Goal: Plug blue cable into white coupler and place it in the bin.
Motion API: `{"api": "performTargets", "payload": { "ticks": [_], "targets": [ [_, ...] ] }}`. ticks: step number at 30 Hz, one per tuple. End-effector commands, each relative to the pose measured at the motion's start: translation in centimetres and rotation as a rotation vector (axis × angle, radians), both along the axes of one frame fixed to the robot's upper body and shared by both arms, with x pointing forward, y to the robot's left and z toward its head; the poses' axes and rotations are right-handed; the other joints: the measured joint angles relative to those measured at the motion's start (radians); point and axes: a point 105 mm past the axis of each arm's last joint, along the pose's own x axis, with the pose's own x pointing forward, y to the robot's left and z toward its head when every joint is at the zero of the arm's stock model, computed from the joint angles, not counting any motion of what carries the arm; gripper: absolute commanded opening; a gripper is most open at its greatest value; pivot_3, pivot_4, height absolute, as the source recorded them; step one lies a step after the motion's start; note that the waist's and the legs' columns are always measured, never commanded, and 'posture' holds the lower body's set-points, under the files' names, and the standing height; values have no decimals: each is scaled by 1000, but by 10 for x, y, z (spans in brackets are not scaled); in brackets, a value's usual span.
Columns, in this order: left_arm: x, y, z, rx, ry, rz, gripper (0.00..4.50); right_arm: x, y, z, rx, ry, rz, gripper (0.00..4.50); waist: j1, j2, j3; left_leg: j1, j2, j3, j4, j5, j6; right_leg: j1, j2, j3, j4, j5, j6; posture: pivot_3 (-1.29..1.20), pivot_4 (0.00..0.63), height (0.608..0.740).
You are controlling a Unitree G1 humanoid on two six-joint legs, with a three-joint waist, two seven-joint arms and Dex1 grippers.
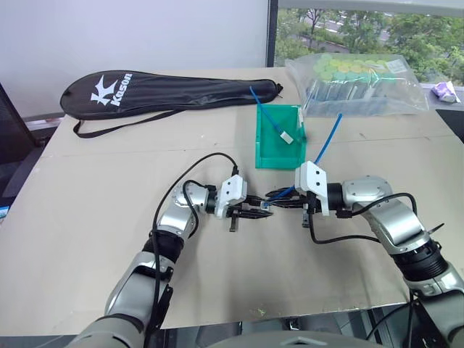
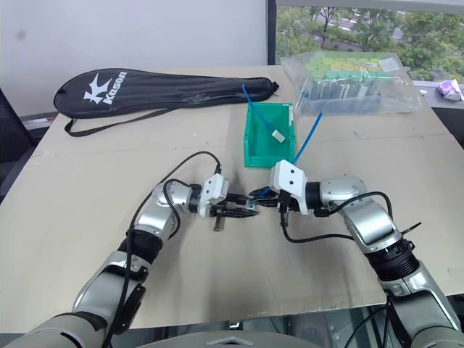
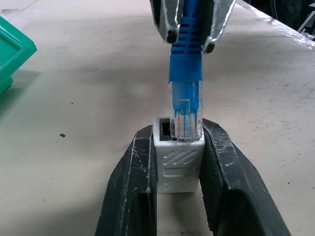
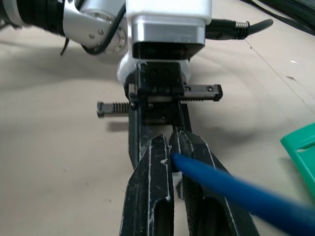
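Observation:
In front of the bin, low over the table, my two grippers meet tip to tip. My left gripper [image 3: 178, 132] is shut on the white coupler [image 3: 178, 164], a small ribbed block with its dark socket facing the other hand. My right gripper [image 4: 173, 142] is shut on the blue cable [image 3: 186, 54] just behind its clear plug [image 3: 186, 115]. The plug's tip sits at the socket's mouth; how deep it goes cannot be told. The cable's free end [image 1: 330, 138] arcs up to the right. The teal-green bin [image 1: 262, 141] stands just beyond the grippers.
Inside the bin lies another thin blue cable with a white oblong piece [image 1: 286, 135]. A black racket bag [image 1: 167, 90] lies at the back left and a clear plastic bag of items [image 1: 359, 83] at the back right. The table's front edge [image 1: 275, 312] is close.

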Motion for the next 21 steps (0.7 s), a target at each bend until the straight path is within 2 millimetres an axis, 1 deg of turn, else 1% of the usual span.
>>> {"api": "performTargets", "payload": {
  "ticks": [1,5,8,15,21],
  "targets": [
    [-5,-1,-8,30,20,-26,555,0,-2,6,-38,-59,26,0,0,0,0,0,0,0,0,0,0,0,0,0,0,0,0,0,150,740],
    [-6,-1,-9,32,26,-31,555,0,-5,7,-80,-86,51,0,0,0,0,0,0,0,0,0,0,0,0,0,0,0,0,0,150,740],
    [-6,-1,-10,34,27,-32,555,-1,-4,10,-100,-110,72,0,0,0,0,0,0,0,0,0,0,0,0,0,0,0,0,0,150,740],
    [-6,-4,-9,30,26,-35,555,-6,12,14,-119,-129,120,0,0,0,0,0,0,0,0,0,0,0,0,0,0,0,0,0,150,740],
    [-6,-4,-9,28,28,-35,555,-6,16,12,-180,-128,138,0,-1,0,0,0,0,0,0,0,0,0,0,0,0,0,0,0,150,740]
  ]
}}
